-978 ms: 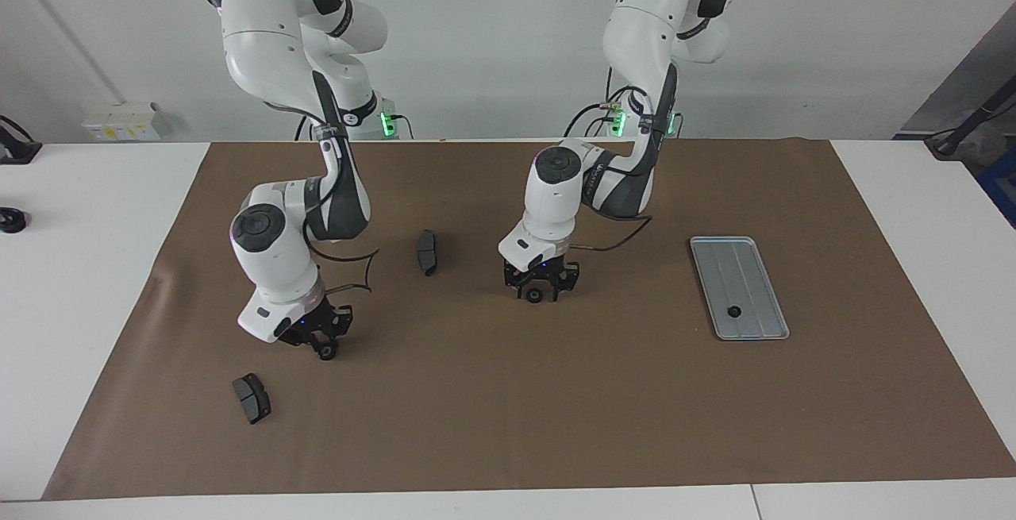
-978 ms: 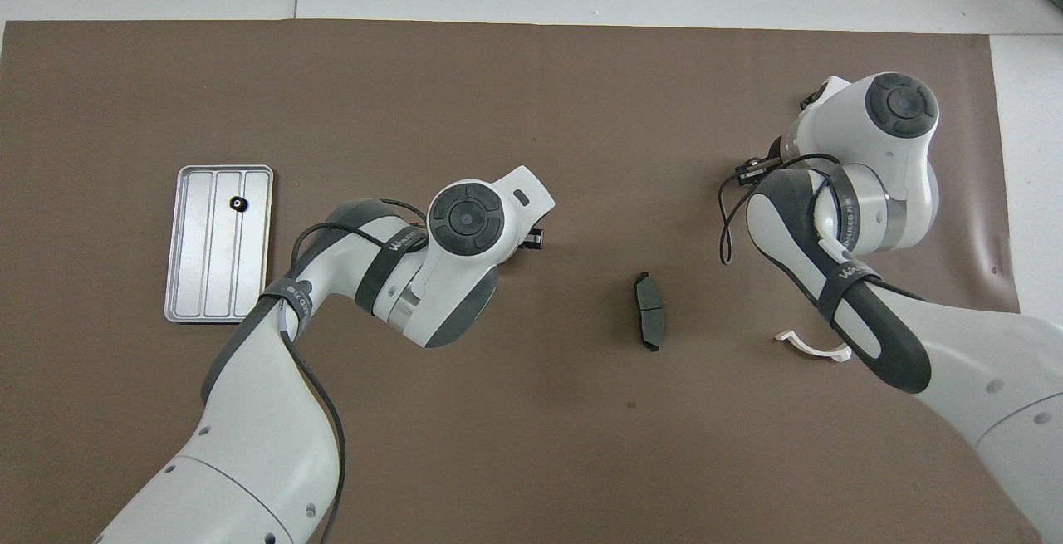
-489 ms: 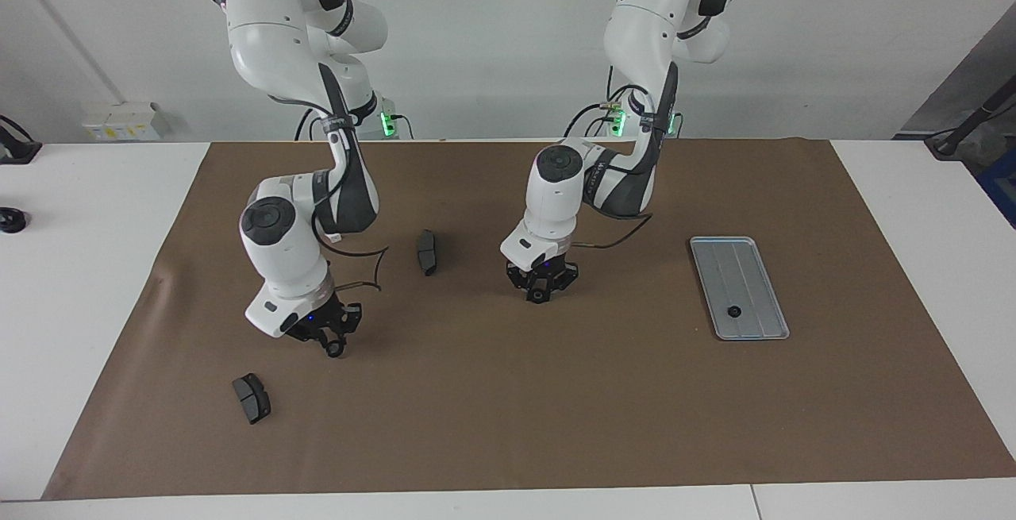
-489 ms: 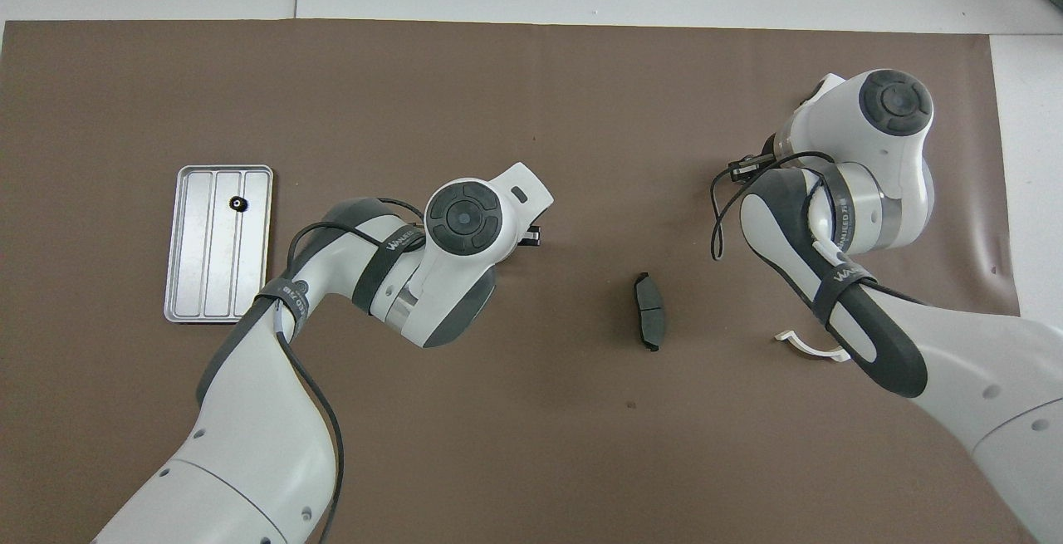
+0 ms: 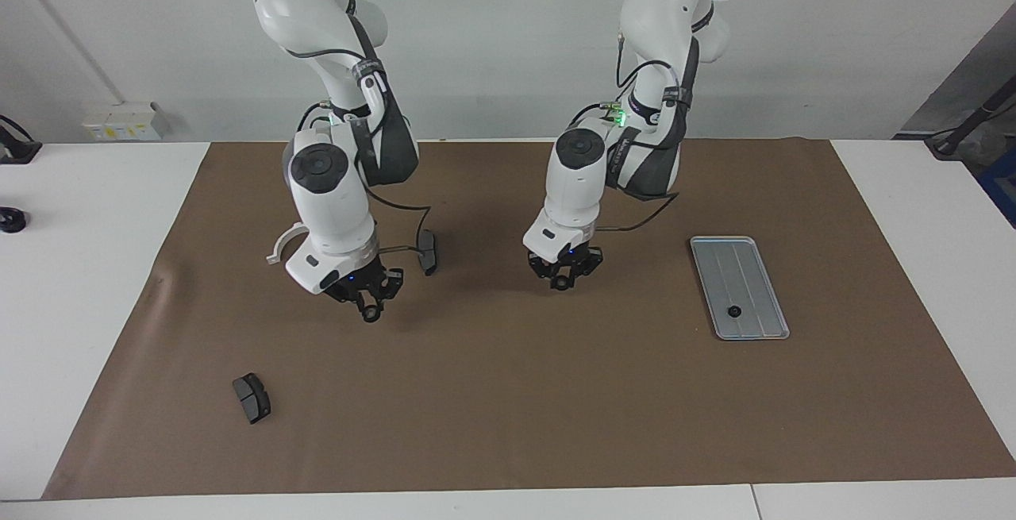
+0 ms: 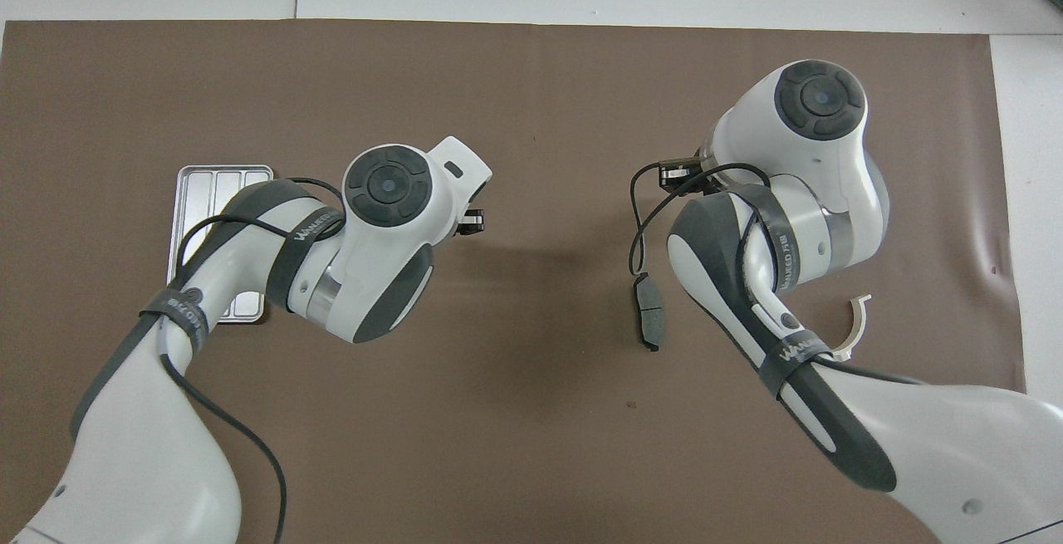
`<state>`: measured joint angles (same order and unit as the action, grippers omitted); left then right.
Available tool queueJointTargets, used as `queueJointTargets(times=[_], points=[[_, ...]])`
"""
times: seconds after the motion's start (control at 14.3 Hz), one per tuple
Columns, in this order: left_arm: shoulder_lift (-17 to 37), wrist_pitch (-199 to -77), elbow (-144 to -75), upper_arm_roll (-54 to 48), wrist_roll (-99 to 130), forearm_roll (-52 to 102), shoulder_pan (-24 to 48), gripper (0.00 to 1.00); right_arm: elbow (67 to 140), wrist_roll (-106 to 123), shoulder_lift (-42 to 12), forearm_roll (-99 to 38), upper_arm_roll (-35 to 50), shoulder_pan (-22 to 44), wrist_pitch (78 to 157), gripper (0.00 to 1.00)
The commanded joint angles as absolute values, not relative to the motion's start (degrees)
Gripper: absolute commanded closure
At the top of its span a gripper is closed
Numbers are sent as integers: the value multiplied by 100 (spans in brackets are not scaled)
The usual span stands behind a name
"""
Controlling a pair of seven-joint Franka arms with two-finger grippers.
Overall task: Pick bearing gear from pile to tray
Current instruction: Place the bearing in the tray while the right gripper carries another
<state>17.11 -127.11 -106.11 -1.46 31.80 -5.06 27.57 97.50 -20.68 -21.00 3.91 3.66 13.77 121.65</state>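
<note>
So the brown mat [image 5: 508, 393] covers nearly the whole table and most of it is bare, which leaves loads of room to swing around. Both arms hang over its middle stretch. The right gripper [image 5: 370, 307] is up in the air over bare mat with a small black ring-like piece [image 5: 371, 315] clamped at its fingertips, so I'd guess that one's headed for the tray. The left gripper [image 5: 562, 278] is also off the mat and looks closed on another small black ring [image 5: 561, 285], though it's tiny, so call that a judgement. The tray [image 5: 750, 266] sits flat toward the left arm's end, well clear of the mat's edge, with one black ring [image 5: 734, 311] already in it, probably parked there so the left arm gets a short hop. Leftovers: a brake pad [image 5: 428, 252] between the arms, another brake pad [image 5: 252, 398] farther from the robots, and the white half-ring bracket [image 6: 855, 330] toward the right arm's end.
</note>
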Motion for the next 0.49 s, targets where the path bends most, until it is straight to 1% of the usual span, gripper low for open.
queueJointTargets(times=[0.0, 0.14, 0.28, 0.42], points=[[907, -12709, -11451, -193, 2499, -607, 2077, 100, 9738, -2802, -2153, 255, 378, 1870, 12514, 100], [669, -12744, -11749, -202, 1936, -606, 1593, 100, 9529, -3380, -2284, 36, 378, 2335, 12603, 100], [589, -12971, -11944, -211, 1409, -606, 1110, 100, 9221, -4145, -2582, 53, 378, 2679, 12726, 100], [589, -13680, -12224, -220, 803, -537, 600, 100, 9141, -4612, -2925, 114, 378, 2987, 12927, 100]])
